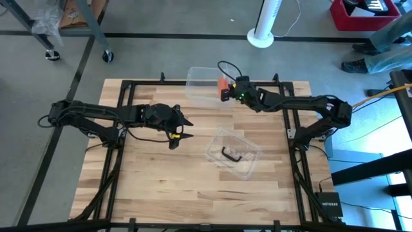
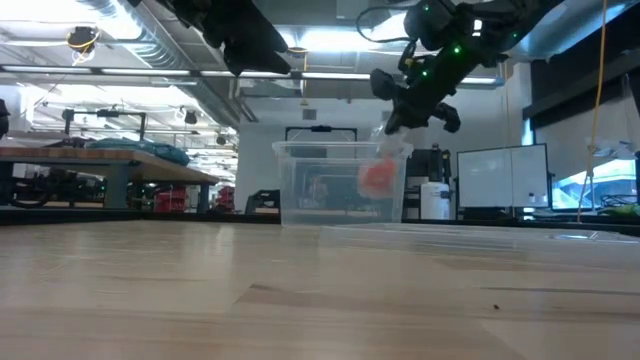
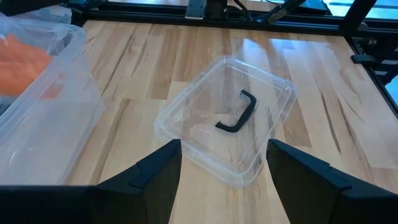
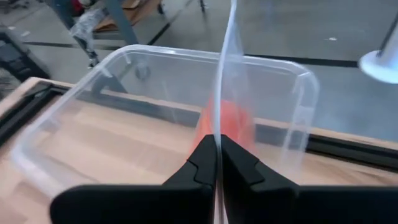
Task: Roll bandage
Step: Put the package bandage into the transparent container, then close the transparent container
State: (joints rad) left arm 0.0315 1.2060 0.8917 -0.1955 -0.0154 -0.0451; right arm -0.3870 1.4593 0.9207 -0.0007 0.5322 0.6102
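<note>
The right gripper [image 4: 217, 155] reaches over the box [image 1: 203, 84], fingers pinched on a clear plastic sheet [image 4: 227, 74]. The orange bandage [image 2: 377, 178] lies inside the box. The left gripper [image 3: 224, 168] hovers spread to the left of the lid [image 3: 230, 118].

The only readable text is "NETGEAR" on a small black box [image 1: 329, 205] beside the table.

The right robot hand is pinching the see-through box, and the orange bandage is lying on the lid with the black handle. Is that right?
Not quite. The right gripper is shut on a clear plastic sheet above the clear box, and the orange bandage is inside that box, not on the lid with the black handle. The low view shows it through the box's side; the left wrist view shows nothing orange on the lid.
</note>
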